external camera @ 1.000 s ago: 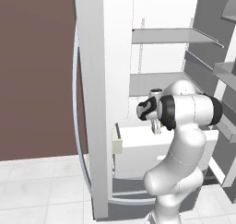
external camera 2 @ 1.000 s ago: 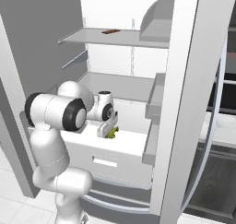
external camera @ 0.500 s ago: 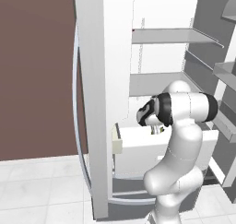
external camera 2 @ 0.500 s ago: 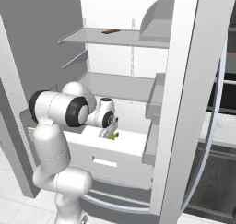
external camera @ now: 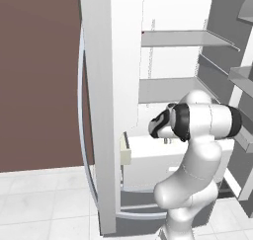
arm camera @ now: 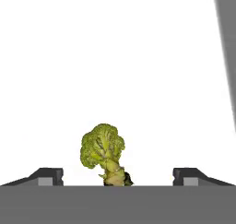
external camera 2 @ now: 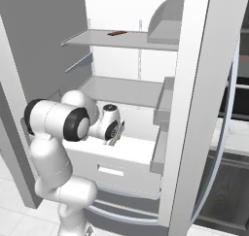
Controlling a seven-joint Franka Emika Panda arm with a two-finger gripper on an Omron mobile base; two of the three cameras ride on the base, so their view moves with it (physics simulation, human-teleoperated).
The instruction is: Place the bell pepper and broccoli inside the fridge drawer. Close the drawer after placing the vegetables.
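- Left base view: the fridge drawer stands pulled out below the lower shelf, so its top is open to receive the vegetables. The arm bends over it and its wrist hides the end effector, which points down into the drawer. That pose suits a drop from above rather than a sideways push.
- Right base view: the end effector reaches down through the drawer's open top, behind the front panel with its small handle slot. The drawer is drawn far enough out that the shelf above does not block the arm. How wide the jaws stand is hard to tell here.
- Hand view: the two fingertips stand wide apart, open and gripping nothing. The broccoli lies between them against the white drawer floor, touching neither tip, so I judge it released inside the drawer.
- The bell pepper cannot be made out in these views, so I cannot say where it is. The drawer is not yet closed; that step remains.
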